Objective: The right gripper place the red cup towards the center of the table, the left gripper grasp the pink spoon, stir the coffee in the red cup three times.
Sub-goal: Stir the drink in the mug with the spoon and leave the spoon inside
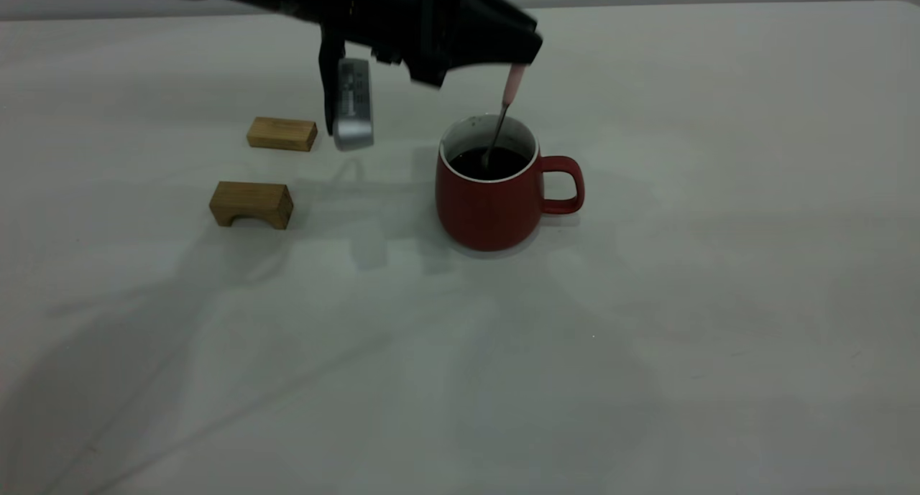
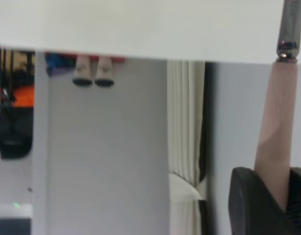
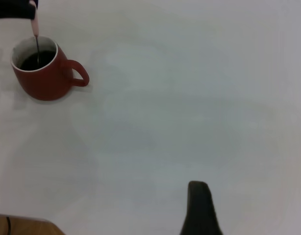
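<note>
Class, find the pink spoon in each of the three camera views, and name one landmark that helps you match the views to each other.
Exterior view: pink spoon hangs from the left gripper, bowl dipped in the coffee.
Left wrist view: its pink handle fills the right edge, clamped in the black jaws.
Right wrist view: upper left corner, spoon standing in the red cup.
Shared landmark: the spoon's pink-to-metal joint; the cup links the exterior and right wrist views.

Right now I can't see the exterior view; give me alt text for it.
The left pincer holds the pink spoon upright, its bowl dipped in the coffee of the red cup mid-table. Two wooden blocks lie to the cup's left.
</note>
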